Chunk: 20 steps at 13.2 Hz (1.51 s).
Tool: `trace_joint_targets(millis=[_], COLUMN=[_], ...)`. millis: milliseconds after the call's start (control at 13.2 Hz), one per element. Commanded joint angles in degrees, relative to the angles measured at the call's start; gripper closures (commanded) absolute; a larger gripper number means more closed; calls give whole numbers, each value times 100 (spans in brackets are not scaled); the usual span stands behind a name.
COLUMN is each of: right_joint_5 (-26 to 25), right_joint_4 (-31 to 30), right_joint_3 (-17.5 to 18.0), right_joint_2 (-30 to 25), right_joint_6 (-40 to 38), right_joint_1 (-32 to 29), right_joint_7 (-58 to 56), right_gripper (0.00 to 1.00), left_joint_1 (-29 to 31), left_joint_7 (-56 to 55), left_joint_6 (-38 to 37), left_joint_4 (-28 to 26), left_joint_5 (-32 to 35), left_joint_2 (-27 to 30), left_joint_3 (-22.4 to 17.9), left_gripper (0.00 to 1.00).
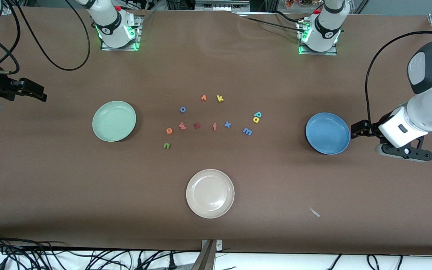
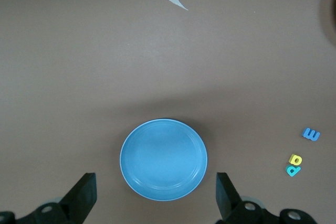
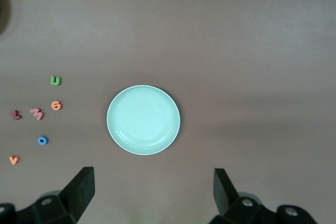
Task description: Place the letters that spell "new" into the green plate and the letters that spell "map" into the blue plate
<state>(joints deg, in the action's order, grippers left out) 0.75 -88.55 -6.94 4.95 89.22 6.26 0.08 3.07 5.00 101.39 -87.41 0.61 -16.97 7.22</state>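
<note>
I judge nothing sorted yet: both plates empty, my left gripper (image 2: 155, 195) spread wide above the blue plate (image 2: 163, 159), my right gripper (image 3: 152, 192) likewise above the green plate (image 3: 143, 119), all letters lying between them.

The left gripper (image 2: 153, 195) hangs with its fingers (image 2: 84, 195) spread wide either side of the blue plate (image 2: 163, 159). Well apart from the plate lie the blue m (image 2: 311, 134), yellow a (image 2: 296, 159) and teal p (image 2: 293, 170), a and p touching.
</note>
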Motion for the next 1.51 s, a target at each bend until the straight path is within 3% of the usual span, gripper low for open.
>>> trace_joint_targets(millis=[0, 1438], right_joint_5=[-40, -40], right_joint_4=[-84, -84], right_joint_3=[-9, 17], right_joint_2=[-117, -117], right_joint_6=[-45, -123], right_joint_1=[-2, 7], right_joint_7=[-26, 53], right_gripper=[0, 0], left_joint_1=[-17, -61], left_joint_7=[-16, 36], left_joint_6=[-32, -49], left_joint_4=[31, -13], left_joint_5=[-78, -43], left_joint_2=[44, 44], left_joint_3=[-10, -1], left_gripper=[0, 0])
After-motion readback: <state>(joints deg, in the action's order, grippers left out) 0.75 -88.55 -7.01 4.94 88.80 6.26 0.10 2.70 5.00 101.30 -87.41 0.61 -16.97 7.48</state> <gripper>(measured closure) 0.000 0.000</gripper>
